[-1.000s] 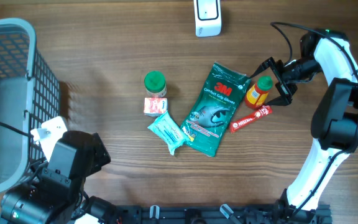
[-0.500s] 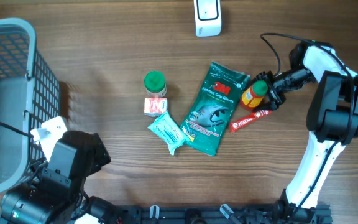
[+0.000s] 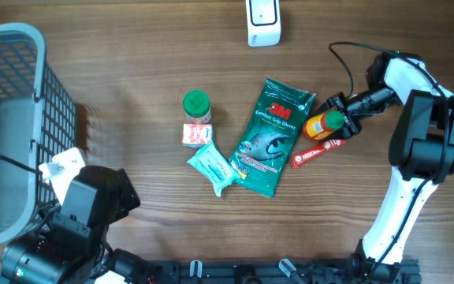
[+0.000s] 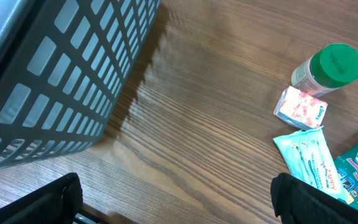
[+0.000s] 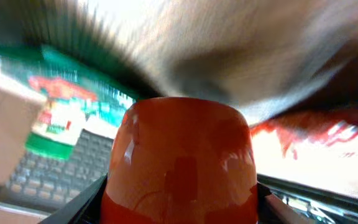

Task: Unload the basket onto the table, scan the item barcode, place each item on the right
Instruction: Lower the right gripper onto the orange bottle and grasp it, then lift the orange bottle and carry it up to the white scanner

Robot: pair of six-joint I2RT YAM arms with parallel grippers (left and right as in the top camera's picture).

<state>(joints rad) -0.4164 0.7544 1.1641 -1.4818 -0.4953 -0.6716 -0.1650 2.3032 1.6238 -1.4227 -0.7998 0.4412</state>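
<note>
Right tool (image 3: 340, 119) tipped bottle (image 3: 318, 126); gloves pack (image 3: 273, 138) beside.

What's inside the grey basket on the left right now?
Inside the basket only a dark grey rounded shape shows, with a black cable crossing it. No table item shows there. Its near edge is partly hidden by the left arm.

Overhead the light is soft and even, and the picture is sharp; the basket (image 3: 53, 95) throws a faint shadow on the table (image 3: 132, 63) just right of it. The right wrist picture is motion-blurred with white glare; only the orange bottle (image 5: 179, 162) is clear.
</note>
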